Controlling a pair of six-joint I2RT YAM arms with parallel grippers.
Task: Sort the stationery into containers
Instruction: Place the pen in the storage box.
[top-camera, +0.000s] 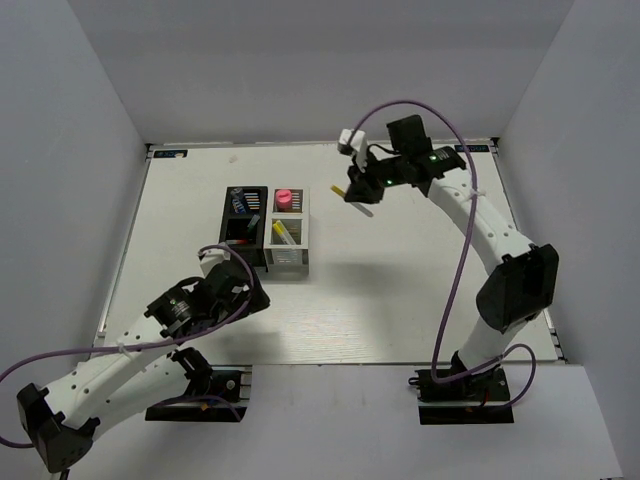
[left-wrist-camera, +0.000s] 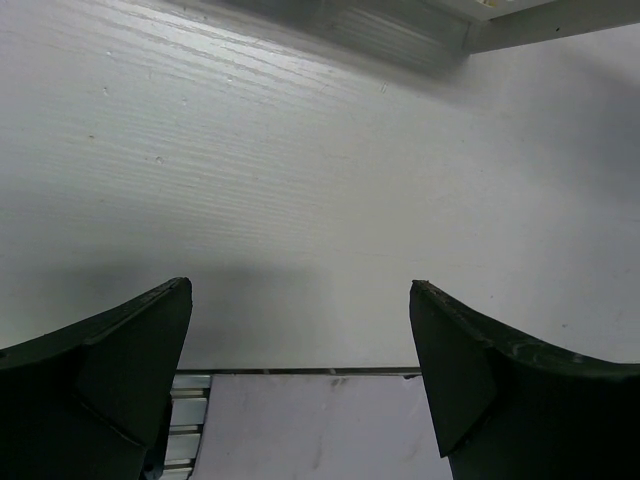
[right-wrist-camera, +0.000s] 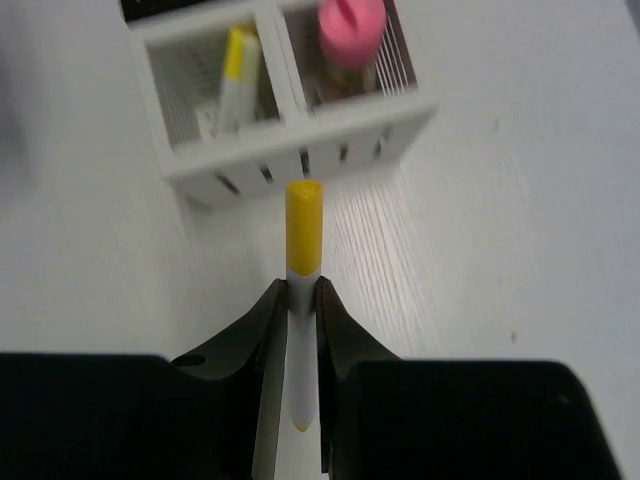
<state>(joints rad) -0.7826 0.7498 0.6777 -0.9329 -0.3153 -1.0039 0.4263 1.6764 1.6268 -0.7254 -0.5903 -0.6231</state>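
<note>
Closest to my right wrist camera, my right tool (right-wrist-camera: 302, 295) is pinched narrow on a thin white yellow-tipped stick (right-wrist-camera: 303, 235), its two dark fingers pressing the white shaft from either side. The yellow tip juts out ahead of the fingers and points at the slotted wall of the white box (right-wrist-camera: 300, 165). From the camera overhead, my right tool (top-camera: 358, 190) holds this stick (top-camera: 357, 198) tilted above the table (top-camera: 400, 300), to the right of the white box (top-camera: 290, 262) and apart from it. Inside the white box, a stubby pink marker (right-wrist-camera: 352, 25) stands in one compartment, the far one when seen from above (top-camera: 284, 198). A second yellow-tipped stick (right-wrist-camera: 235, 75) leans in the compartment next to it. Joined to the white box on its left is the black box (top-camera: 243, 215), with a blue-and-white tube (top-camera: 240, 203) in its far compartment. My left tool (left-wrist-camera: 300, 288) is spread wide and holds nothing, its fingers over bare table (left-wrist-camera: 300, 150). Overhead, my left tool (top-camera: 240, 282) sits just in front of the two boxes.
</note>
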